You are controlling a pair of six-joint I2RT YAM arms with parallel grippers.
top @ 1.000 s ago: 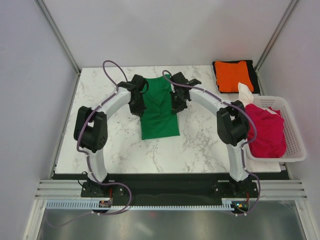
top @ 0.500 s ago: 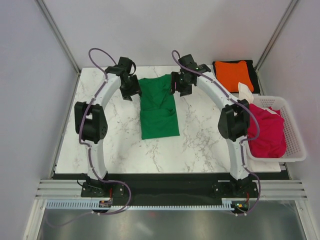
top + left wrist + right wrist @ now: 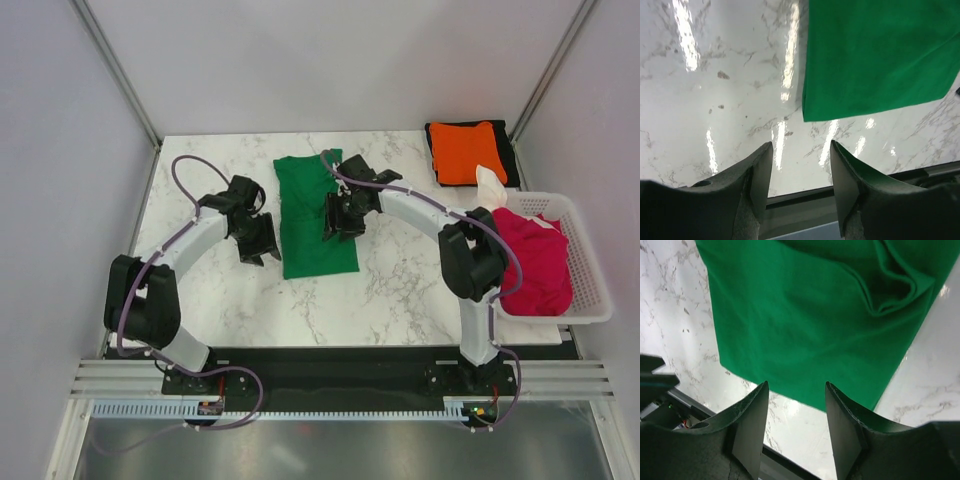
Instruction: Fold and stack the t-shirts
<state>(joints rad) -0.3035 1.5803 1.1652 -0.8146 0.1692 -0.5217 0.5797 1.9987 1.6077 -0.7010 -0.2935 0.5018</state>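
A bright green t-shirt (image 3: 313, 215) lies folded into a long strip in the middle of the marble table (image 3: 400, 280). My left gripper (image 3: 262, 243) hovers open at the strip's left edge, with the green cloth (image 3: 875, 55) ahead of its empty jaws. On the other side my right gripper (image 3: 334, 222) stands open over the strip's right edge, the shirt (image 3: 805, 315) just beyond its fingertips. An orange t-shirt (image 3: 468, 150) lies folded on a black one (image 3: 510, 160) at the back right. A crimson t-shirt (image 3: 532, 262) and a white one (image 3: 490, 185) fill the basket.
The white slotted basket (image 3: 592, 290) stands at the table's right edge. The table's near edge and a black rail (image 3: 805, 197) show just below the left gripper's fingers. Enclosure walls close in on both sides and at the back.
Both grippers opened and let go of the green shirt. They swung out to the back corners, then came forward to the strip's near half. The shirt still reaches as far toward the back.
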